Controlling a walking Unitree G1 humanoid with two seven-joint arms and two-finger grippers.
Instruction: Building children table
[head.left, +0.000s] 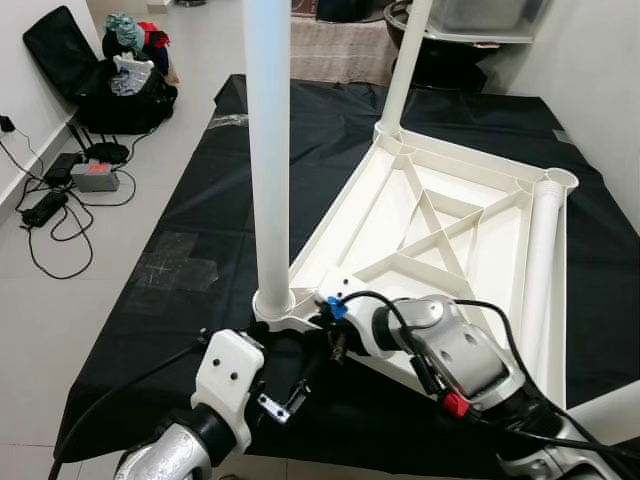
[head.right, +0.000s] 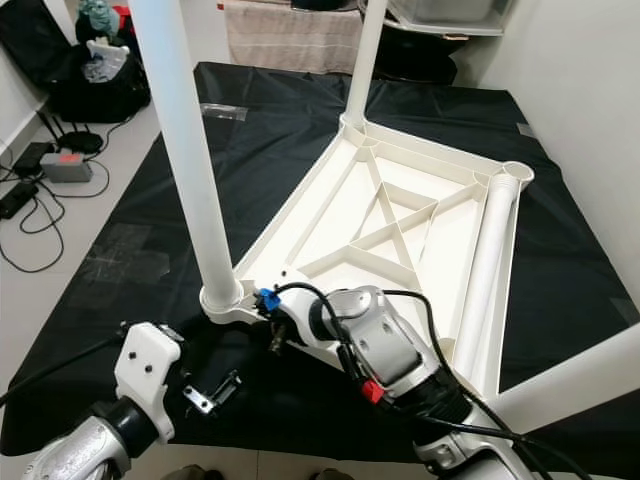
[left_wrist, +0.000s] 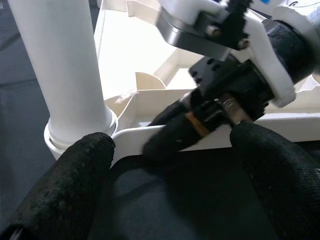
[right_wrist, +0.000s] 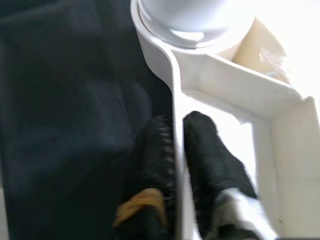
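Tabletop (head.left: 470, 215): white plastic, upside down on a black sheet (head.left: 190, 210), ribbed underside up, filling the centre of the head views toward 3 o'clock.

Legs: 3 upright in corner sockets, near leg (head.left: 268, 150) at the corner closest to the robot, far leg (head.left: 408, 60) at 12 o'clock, another at the near right corner. A 4th leg (head.left: 538, 270) lies flat along the tabletop's edge at 3 o'clock, one end by a corner socket.

Right gripper (right_wrist: 177, 150): at the tabletop's near edge, just beside the near leg's socket. Its 2 fingers (right_wrist: 210, 165) are pinched onto the thin white rim, 1 on each side.

Left gripper (left_wrist: 170, 170): low over the sheet at 7 o'clock of that socket, pointing at the rim. Its fingers (left_wrist: 70, 185) are spread wide, holding nothing.

Floor at 10 o'clock: black bag (head.left: 110, 75) with clothing on top, grey box (head.left: 93, 176), cables (head.left: 50, 215).
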